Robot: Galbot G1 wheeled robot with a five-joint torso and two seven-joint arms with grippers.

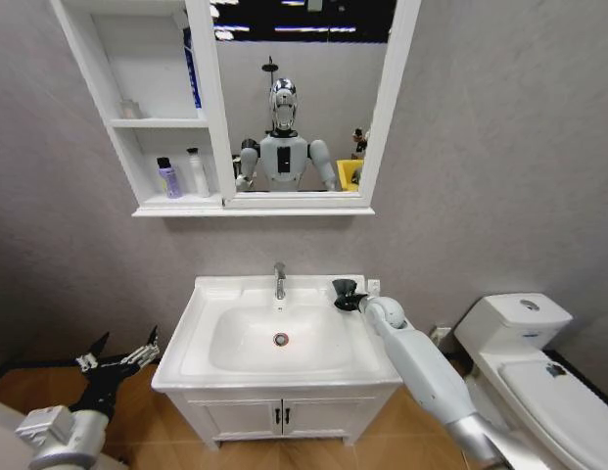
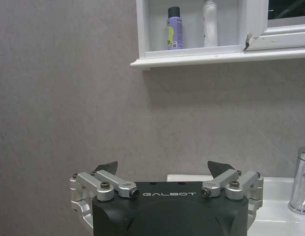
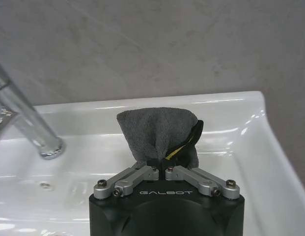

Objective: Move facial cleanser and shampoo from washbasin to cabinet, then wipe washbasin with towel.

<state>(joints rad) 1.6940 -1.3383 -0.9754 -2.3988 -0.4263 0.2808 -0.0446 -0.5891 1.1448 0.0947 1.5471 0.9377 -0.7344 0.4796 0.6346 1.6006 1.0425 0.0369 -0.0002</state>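
Note:
The facial cleanser and shampoo stand side by side on the lowest shelf of the cabinet (image 1: 171,208): a purple bottle with a black cap (image 1: 168,178) (image 2: 174,28) and a white bottle (image 1: 197,172) (image 2: 209,23). My right gripper (image 1: 349,297) (image 3: 162,166) is over the back right corner of the washbasin (image 1: 215,294) (image 3: 231,105), right of the tap (image 1: 280,281) (image 3: 24,118). It is shut on the dark grey towel (image 1: 343,289) (image 3: 159,130), which bunches up from its fingertips. Low at the washbasin's left, my left gripper (image 1: 117,354) (image 2: 162,167) hangs open and holds nothing.
A white toilet (image 1: 538,362) stands close on the right, beside my right arm. A two-door cupboard (image 1: 284,416) sits under the basin. The mirror (image 1: 294,98) reflects the robot. A small item (image 1: 130,108) lies on the middle shelf, and something blue (image 1: 191,69) is to the right of it.

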